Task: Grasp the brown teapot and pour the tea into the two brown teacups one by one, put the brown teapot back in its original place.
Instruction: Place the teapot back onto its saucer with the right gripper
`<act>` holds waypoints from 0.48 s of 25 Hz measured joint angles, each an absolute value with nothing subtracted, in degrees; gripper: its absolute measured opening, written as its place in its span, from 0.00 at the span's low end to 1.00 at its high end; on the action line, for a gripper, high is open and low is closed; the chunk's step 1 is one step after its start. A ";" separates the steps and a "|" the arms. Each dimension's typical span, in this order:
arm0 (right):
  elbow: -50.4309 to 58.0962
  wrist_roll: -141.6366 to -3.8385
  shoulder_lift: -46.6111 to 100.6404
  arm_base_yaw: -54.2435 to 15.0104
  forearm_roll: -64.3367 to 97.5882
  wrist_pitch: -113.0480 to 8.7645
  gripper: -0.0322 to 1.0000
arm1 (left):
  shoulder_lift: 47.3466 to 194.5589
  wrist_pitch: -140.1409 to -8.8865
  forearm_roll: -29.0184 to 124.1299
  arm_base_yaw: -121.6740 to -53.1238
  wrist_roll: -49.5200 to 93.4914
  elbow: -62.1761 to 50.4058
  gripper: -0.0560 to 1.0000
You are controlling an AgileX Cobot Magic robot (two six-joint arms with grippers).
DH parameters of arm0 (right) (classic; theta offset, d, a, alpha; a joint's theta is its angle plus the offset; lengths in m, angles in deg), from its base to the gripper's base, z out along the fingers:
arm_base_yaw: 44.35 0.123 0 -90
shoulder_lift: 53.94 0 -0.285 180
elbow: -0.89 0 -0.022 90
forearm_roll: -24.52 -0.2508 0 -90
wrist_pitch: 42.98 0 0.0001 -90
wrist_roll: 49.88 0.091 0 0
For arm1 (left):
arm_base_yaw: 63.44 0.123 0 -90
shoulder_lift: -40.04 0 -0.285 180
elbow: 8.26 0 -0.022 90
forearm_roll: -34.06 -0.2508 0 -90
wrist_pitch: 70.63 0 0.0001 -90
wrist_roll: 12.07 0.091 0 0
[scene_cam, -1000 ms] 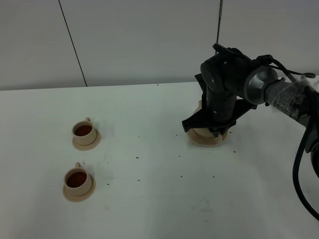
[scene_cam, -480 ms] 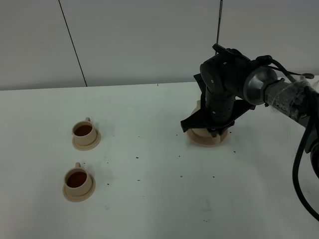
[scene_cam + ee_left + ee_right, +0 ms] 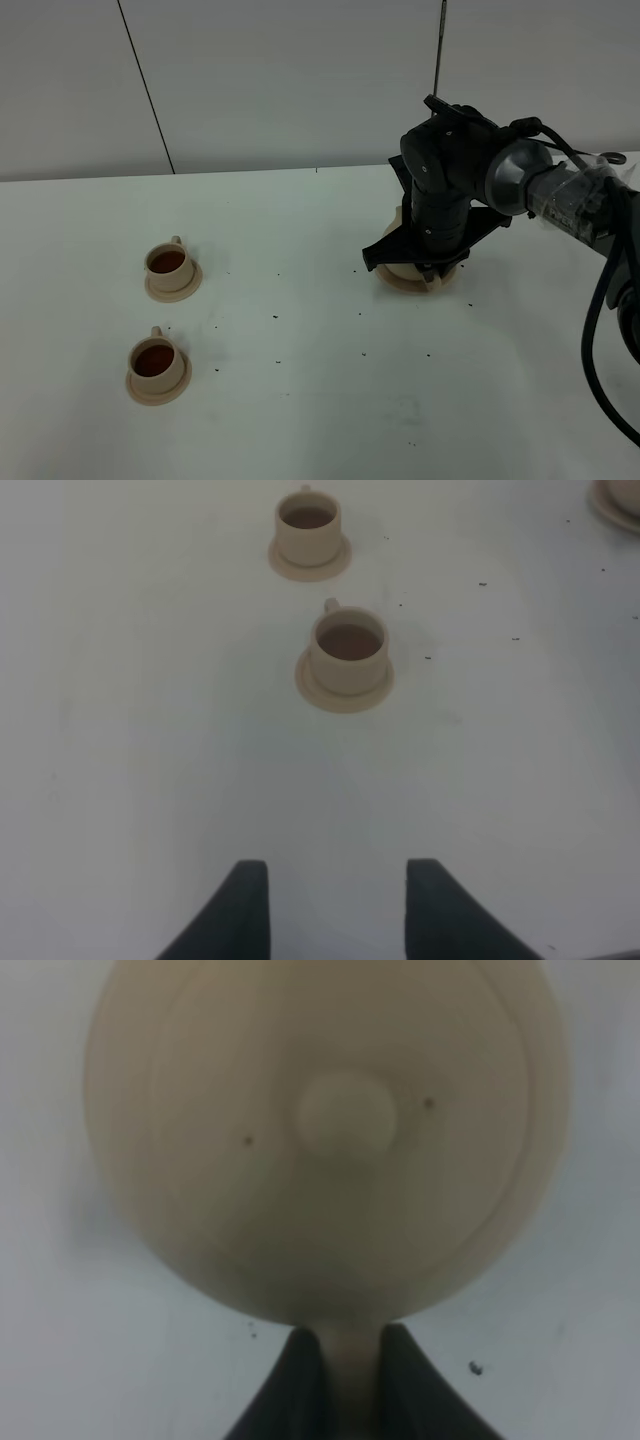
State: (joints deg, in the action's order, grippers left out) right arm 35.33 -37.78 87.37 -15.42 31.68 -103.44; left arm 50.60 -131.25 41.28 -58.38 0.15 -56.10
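The right gripper (image 3: 340, 1360) is straight down over the teapot (image 3: 330, 1140), and its dark fingers (image 3: 296, 1380) are pinched tight on the thin loop of the handle (image 3: 348, 1380) between them. The wrist view is filled by the round lid with its knob. From the high camera the black arm covers nearly all of the pot; only a tan edge of the saucer (image 3: 400, 283) shows beneath, right of centre on the white table (image 3: 300, 400). Whether the pot touches the saucer, I cannot tell.

Over on the left, the left gripper (image 3: 335, 905) hangs above bare table with its jaws spread wide, holding nothing. Ahead of it stand the two cups, the near cup (image 3: 156, 364) and the far cup (image 3: 168, 265), each on its little saucer, both showing dark tea, well apart from the pot. Dark specks dot the table.
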 joint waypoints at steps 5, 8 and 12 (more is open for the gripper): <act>35.33 -37.56 87.37 -15.42 31.06 -103.44 0.17 | 50.60 -131.25 41.28 -58.38 0.15 -56.10 0.42; 35.33 -37.51 87.37 -15.42 30.62 -103.43 0.27 | 50.60 -131.25 41.28 -58.38 0.15 -56.10 0.42; 35.33 -37.40 87.37 -15.42 30.33 -103.81 0.47 | 50.60 -131.25 41.28 -58.38 0.15 -56.10 0.42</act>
State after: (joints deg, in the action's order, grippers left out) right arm 35.33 -37.40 87.37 -15.42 30.33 -103.81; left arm 50.60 -131.25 41.28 -58.38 0.15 -56.10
